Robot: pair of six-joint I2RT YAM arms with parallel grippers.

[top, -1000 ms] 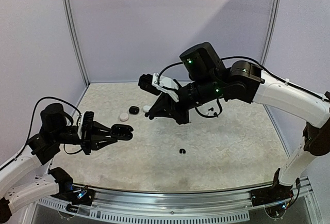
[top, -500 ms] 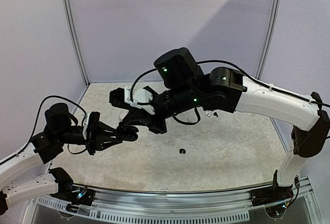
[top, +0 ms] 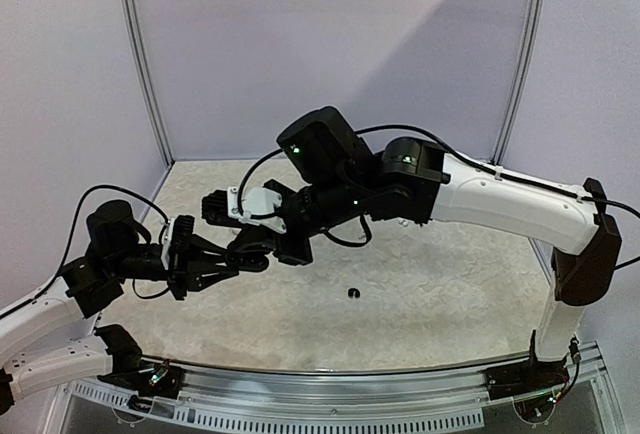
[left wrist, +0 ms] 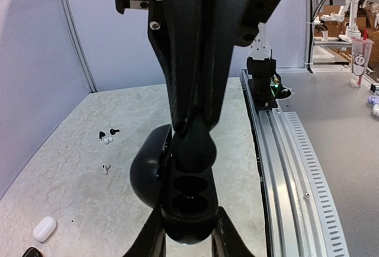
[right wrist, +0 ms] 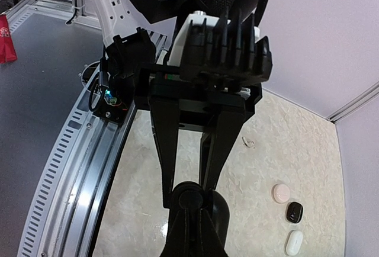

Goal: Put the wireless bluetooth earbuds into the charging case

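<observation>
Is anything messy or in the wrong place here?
Yes, a bit. Tiny earbuds lie loose on the table, not in a case: one black earbud alone near the middle, and a small black-and-white bunch farther off. The open black charging case sits up in the left gripper.

I'm looking at a pale, mottled worktop (top: 450,284). One black earbud (top: 352,292) lies alone near its middle. Through the right wrist camera I see a round white case (right wrist: 281,193), a black case (right wrist: 294,212) and a longer white case (right wrist: 294,242) lying close together.
</observation>
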